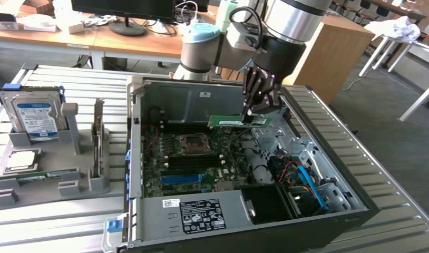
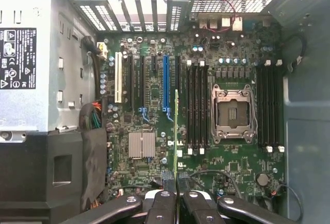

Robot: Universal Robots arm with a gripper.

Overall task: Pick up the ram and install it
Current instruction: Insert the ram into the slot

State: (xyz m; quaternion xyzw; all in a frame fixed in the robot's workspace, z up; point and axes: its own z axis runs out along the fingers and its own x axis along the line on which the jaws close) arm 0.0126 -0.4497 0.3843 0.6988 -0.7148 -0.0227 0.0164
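Green ram (image 1: 232, 121) in the claw (image 1: 259, 117) hangs over the motherboard (image 1: 189, 158) inside the case (image 1: 186, 97).

Exterior view: looking down at a slant from well back onto the open computer case (image 1: 179, 97), taking in the gripper (image 1: 260, 116) above it. Wrist view: facing straight down past the jaws, close over the motherboard (image 2: 154, 105). Shared: the motherboard below the jaws, the ram (image 1: 232, 121) between them.
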